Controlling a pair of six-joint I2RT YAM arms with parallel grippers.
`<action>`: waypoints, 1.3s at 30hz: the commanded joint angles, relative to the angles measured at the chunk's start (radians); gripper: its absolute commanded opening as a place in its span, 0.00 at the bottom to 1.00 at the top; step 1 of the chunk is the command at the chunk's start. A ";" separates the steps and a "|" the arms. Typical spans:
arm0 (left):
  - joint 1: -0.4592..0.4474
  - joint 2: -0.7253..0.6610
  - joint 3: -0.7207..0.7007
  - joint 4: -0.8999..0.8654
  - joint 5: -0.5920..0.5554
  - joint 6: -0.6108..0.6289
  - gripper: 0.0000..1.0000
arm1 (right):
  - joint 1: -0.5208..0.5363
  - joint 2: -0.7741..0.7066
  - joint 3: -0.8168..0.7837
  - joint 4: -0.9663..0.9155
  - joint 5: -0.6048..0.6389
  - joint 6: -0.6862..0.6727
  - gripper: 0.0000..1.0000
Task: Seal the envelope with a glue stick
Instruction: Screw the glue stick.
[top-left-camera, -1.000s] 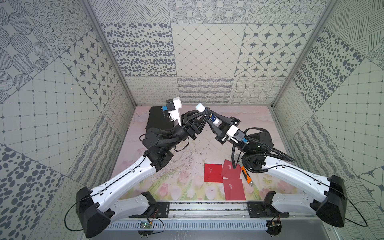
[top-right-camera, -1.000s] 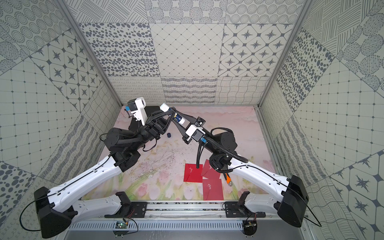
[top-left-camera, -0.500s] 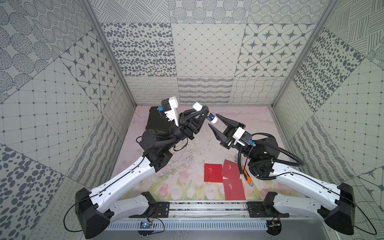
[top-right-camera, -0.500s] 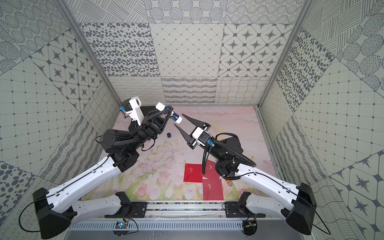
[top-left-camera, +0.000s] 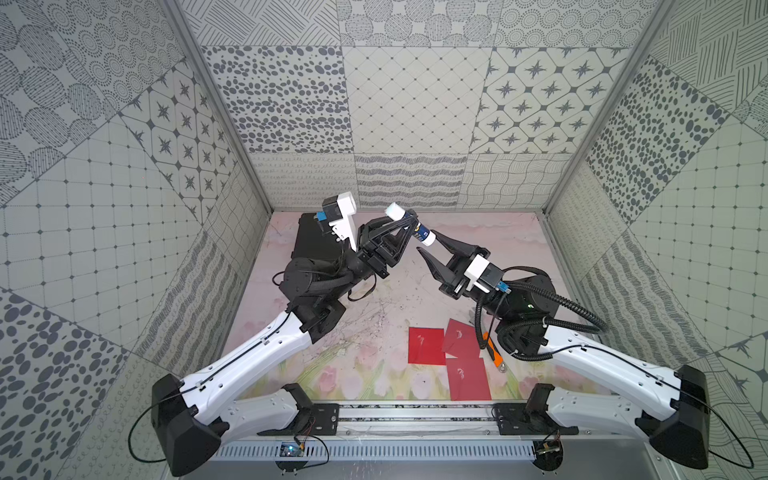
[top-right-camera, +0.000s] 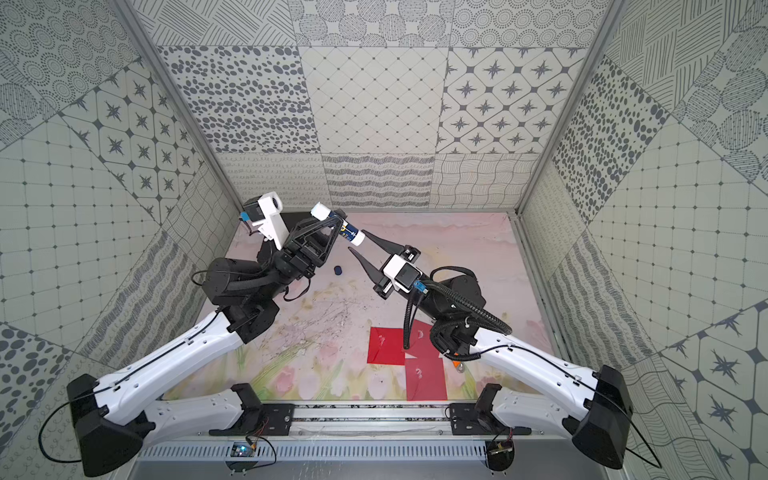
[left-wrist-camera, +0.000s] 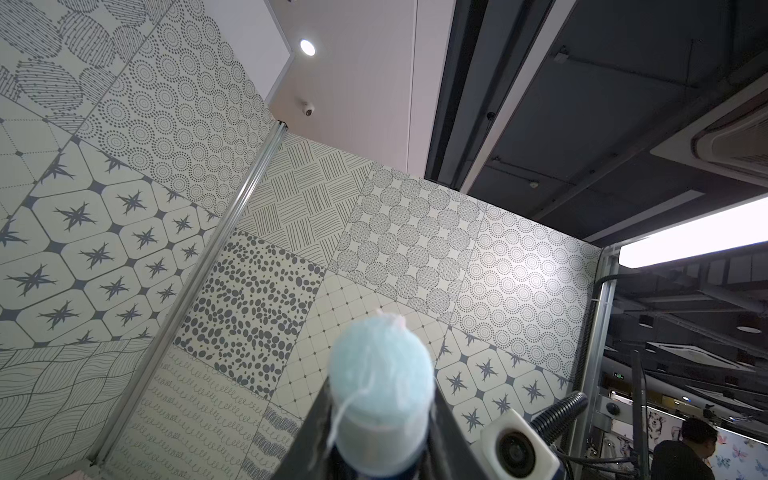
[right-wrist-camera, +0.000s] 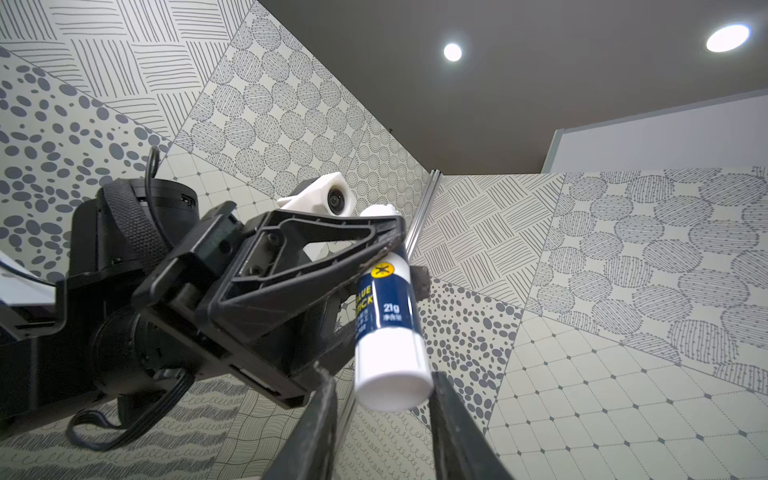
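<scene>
The glue stick (top-left-camera: 424, 235) (top-right-camera: 353, 235) hangs in the air over the back of the table, uncapped, and my left gripper (top-left-camera: 409, 222) (top-right-camera: 338, 220) is shut on its dark blue label. The pale glue end (left-wrist-camera: 380, 374) points up past the left fingers. My right gripper (top-left-camera: 427, 244) (top-right-camera: 356, 241) is open, its jaws on either side of the stick's white base end (right-wrist-camera: 390, 382), with a gap on one side. Three red envelopes (top-left-camera: 426, 345) (top-right-camera: 386, 345) lie flat at the front right of the table. A small dark blue cap (top-right-camera: 338, 270) lies on the table below the grippers.
An orange-handled tool (top-left-camera: 494, 357) lies just right of the envelopes, partly under my right arm. A black box (top-left-camera: 311, 241) stands at the back left behind my left arm. Patterned walls close in the table on three sides.
The right gripper drew back to the right with its jaws wide, then stayed nearly still with open jaws at the stick's white end. The left gripper kept its hold and shifted slightly.
</scene>
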 joint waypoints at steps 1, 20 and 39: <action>0.002 0.002 0.014 0.089 0.025 -0.012 0.04 | 0.008 0.000 0.041 0.050 0.009 0.000 0.39; 0.003 0.015 0.003 0.109 -0.042 -0.084 0.02 | 0.020 0.042 0.081 0.008 -0.016 -0.367 0.16; 0.005 0.051 0.017 0.128 -0.054 -0.145 0.01 | 0.086 0.046 0.085 -0.069 0.219 -0.848 0.48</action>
